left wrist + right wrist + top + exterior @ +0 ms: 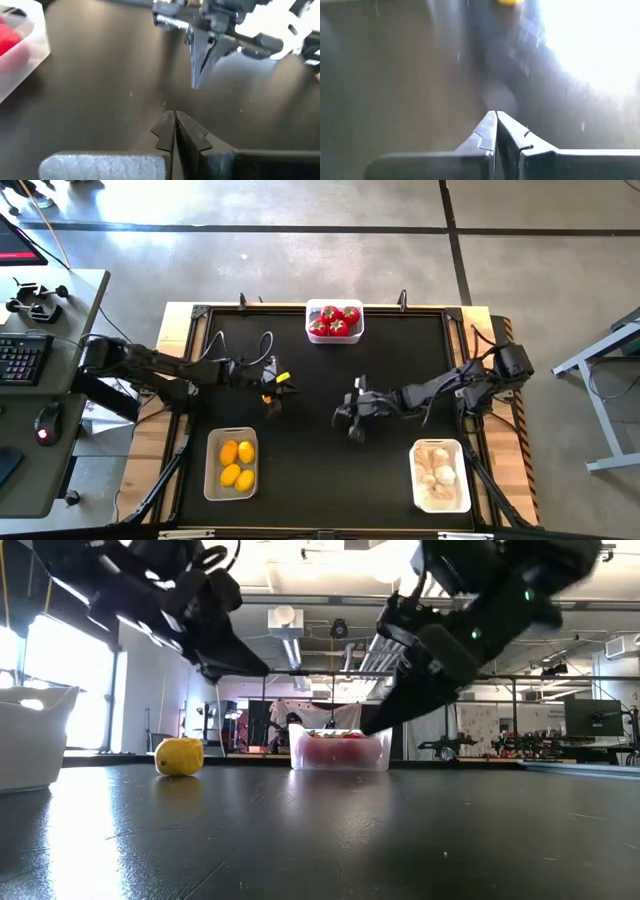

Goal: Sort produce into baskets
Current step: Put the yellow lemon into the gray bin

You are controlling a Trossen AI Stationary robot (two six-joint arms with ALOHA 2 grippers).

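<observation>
Black matte worktop point(320, 470), largest item, carrying all of the following.

Left arm, dark, six-joint, reaching in from the left edge; left gripper point(273, 402) hangs above the worktop left of centre, jaws clenched together on nothing, as its wrist view shows point(174, 122).

Right arm, dark, reaching in from the right edge; right gripper point(354, 430) hangs near the worktop's centre, jaws likewise pressed shut and empty point(496, 122). Both grippers are raised clear of the surface in the low view.

White rectangular plastic basket point(441, 502), near-right corner, holding off-white garlic bulbs point(438, 470).

Translucent beige-grey rectangular basket point(214, 480), near-left, holding four yellow-orange oval lemons point(238, 465).

Clear rectangular basket with white rim point(334, 335), at the middle of the far edge, holding red tomatoes with green tops point(335, 320); visible also in the low view point(340, 762).

One loose yellow-orange lemon point(180, 756), lying on the worktop outside any basket, near the left gripper; in the high view it shows just beside that gripper's tip point(269, 396), well apart from the lemon basket.
</observation>
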